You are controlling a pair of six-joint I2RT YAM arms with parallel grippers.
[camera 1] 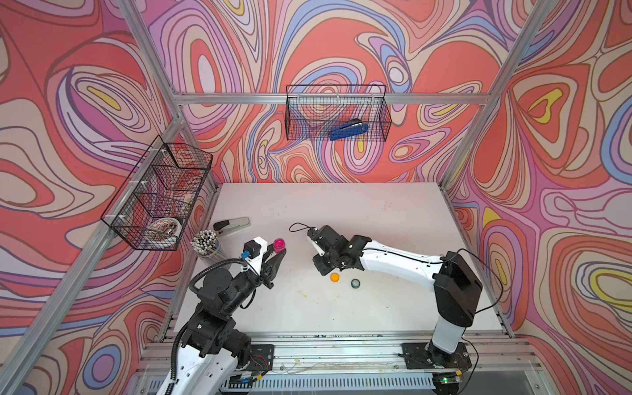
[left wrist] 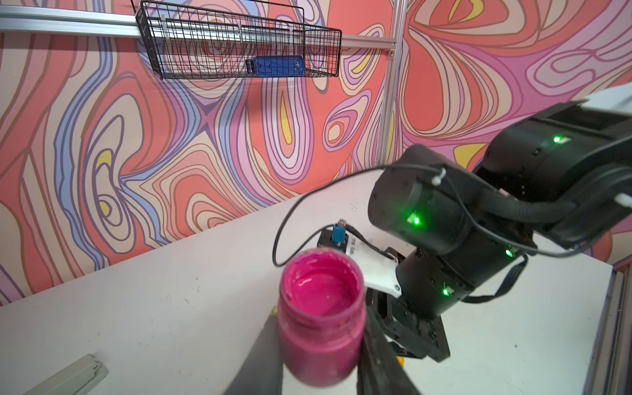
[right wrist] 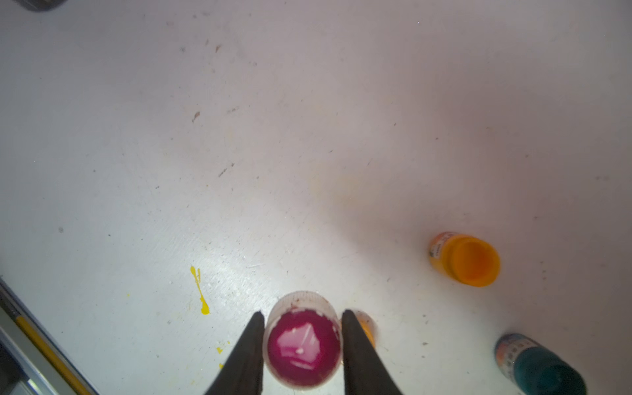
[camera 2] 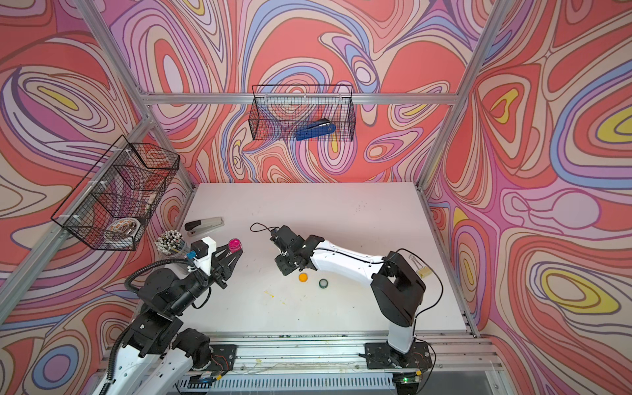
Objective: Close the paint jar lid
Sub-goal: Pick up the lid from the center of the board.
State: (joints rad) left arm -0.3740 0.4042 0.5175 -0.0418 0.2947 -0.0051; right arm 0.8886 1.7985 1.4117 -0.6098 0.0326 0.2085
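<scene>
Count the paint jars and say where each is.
3. The pink jar is gripped in the left end effector. The orange jar and the teal jar stand side by side on the table. Others may be hidden from view.

Walls (camera 1: 342,44) on 3 sides w/ swirly print in coral, lilac, blue, cream & yellow, braced by alu frame bars (camera 1: 239,98). White worktop (camera 1: 376,212) in the mid, scuffed, w/ yellow flecks (camera 1: 301,293) twd 6 o'clock. Black wire basket (camera 1: 301,116) hangs on the back wall at 12 o'clock, a divided basket (camera 1: 143,201) on the side wall at 9 o'clock; light even & bright.
</scene>
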